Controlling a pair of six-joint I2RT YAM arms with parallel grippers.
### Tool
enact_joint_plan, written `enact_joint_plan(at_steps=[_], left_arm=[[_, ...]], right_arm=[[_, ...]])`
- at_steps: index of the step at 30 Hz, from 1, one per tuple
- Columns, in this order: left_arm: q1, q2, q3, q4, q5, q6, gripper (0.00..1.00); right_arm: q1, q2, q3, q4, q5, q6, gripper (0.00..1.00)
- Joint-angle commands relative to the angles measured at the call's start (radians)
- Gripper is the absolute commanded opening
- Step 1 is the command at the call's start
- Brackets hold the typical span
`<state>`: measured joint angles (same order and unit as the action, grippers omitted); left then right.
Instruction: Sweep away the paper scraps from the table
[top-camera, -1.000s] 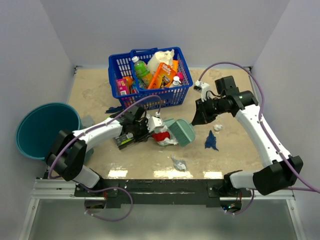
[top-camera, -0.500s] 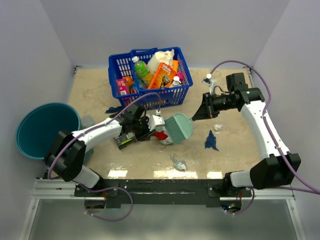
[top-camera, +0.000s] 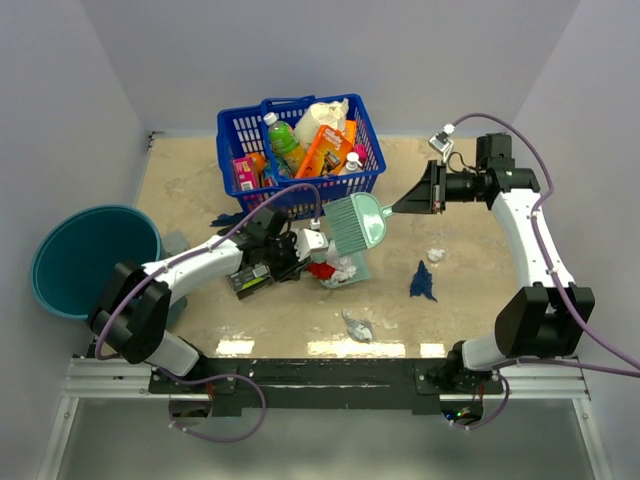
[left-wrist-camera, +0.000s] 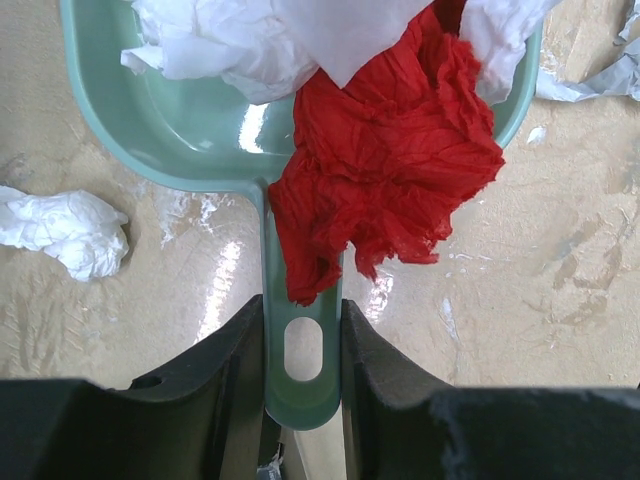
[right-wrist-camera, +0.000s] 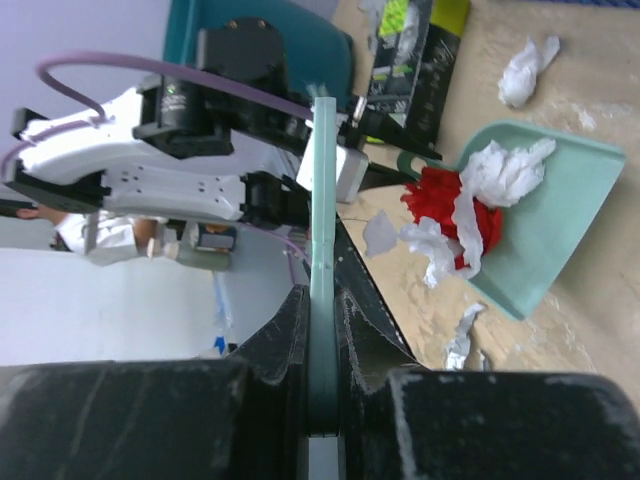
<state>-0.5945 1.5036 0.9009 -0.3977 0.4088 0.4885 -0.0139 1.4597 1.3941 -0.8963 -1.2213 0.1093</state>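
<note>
My left gripper (left-wrist-camera: 302, 330) is shut on the handle of the mint-green dustpan (left-wrist-camera: 180, 110), which lies flat on the table (top-camera: 200, 175). A red paper wad (left-wrist-camera: 390, 170) and white scraps (left-wrist-camera: 230, 40) lie in the pan. My right gripper (top-camera: 422, 197) is shut on the mint-green brush (top-camera: 357, 222) and holds it in the air behind the pan, in front of the basket. Loose scraps lie on the table: dark blue (top-camera: 422, 283), white (top-camera: 436, 255), grey (top-camera: 358, 325), another dark blue (top-camera: 228, 218). A white wad (left-wrist-camera: 65, 230) lies beside the pan.
A blue basket (top-camera: 240, 135) full of groceries stands at the back centre. A round teal bucket (top-camera: 90, 260) stands off the table's left edge. A flat black-and-green packet (top-camera: 250, 280) lies under my left arm. White walls close in on three sides.
My right arm has lifted the brush off the dustpan and swung it up and back to the right. The left gripper and the dustpan have stayed put.
</note>
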Motion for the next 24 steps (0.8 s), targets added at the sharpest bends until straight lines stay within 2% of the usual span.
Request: enact_joint_plan(at_steps=[1, 9, 13, 16, 20, 24], left_arm=[[0.010, -0.055, -0.010, 0.048, 0.032, -0.013, 0.00], [0.018, -0.045, 0.001, 0.056, 0.039, -0.013, 0.00], [0.019, -0.036, -0.002, 0.069, 0.042, -0.013, 0.00], [0.019, -0.031, 0.000, 0.074, 0.042, -0.021, 0.00], [0.019, -0.028, 0.003, 0.082, 0.042, -0.027, 0.00], [0.019, -0.034, 0.004, 0.083, 0.039, -0.028, 0.00]], right_arm=[[-0.044, 0.013, 0.060, 0.100, -0.124, 0.095, 0.00], [-0.052, -0.005, 0.014, 0.183, -0.250, 0.216, 0.00], [-0.052, -0.012, -0.027, 0.255, -0.362, 0.341, 0.00], [-0.054, 0.002, 0.011, 0.286, -0.376, 0.417, 0.00], [-0.054, 0.010, 0.109, 0.251, -0.374, 0.391, 0.00], [-0.054, 0.007, 0.122, 0.266, -0.376, 0.389, 0.00]])
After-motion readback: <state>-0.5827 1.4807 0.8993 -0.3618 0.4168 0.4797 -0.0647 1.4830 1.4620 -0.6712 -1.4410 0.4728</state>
